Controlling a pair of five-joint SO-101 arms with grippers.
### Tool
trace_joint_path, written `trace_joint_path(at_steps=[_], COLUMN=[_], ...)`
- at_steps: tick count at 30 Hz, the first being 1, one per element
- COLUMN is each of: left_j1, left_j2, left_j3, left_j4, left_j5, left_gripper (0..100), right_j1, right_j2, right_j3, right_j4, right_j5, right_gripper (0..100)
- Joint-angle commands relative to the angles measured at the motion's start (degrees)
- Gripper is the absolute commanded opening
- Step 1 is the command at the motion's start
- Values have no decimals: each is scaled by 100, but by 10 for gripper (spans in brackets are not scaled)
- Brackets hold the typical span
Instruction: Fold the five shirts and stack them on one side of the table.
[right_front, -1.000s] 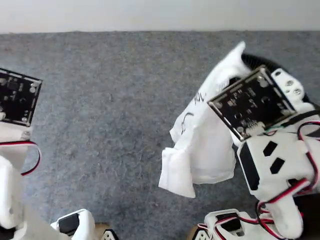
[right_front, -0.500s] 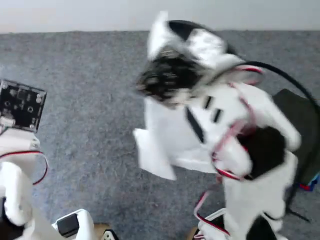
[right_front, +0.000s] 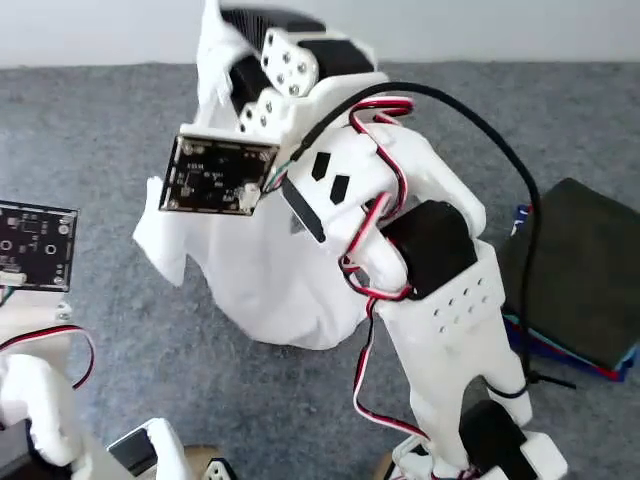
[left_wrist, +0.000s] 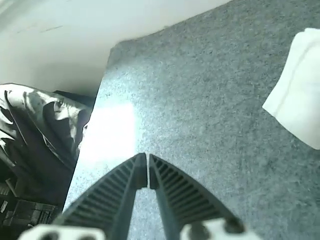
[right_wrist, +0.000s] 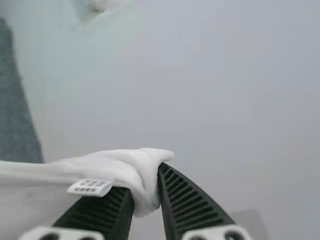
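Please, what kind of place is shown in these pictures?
Probably a robot test bench rather than a home: a table covered with a grey mat, the right claw holding a white shirt, and a stack of folded shirts at one side.

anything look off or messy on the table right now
The white shirt hangs crumpled from the right gripper, whose jaws pinch one bunched edge, so it is not laid flat. The folded stack at the table's right side looks tidy.

Before us, our grey felt table (right_front: 120, 130), white wall (right_front: 100, 30) beyond its far edge, dark crumpled heap (left_wrist: 35, 120) beside it.
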Motion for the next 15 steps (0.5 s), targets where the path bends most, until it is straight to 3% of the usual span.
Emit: trace_joint_path(at_steps=[1,7,15], left_j1=[-18,0,888], left_j2=[-26,18,624], left_j3=[127,391,769], left_j4=[-114,-114,-325], left_j5=[44,149,624], left_gripper=[15,15,15], right_j1=[242,1112,2035], right_j2=[-13,-22,-66], right_j3=[88,1512,3692], right_j4=[1534,3363,3222], right_j5=[-123,-1046,-1477], right_gripper=[9,9,9])
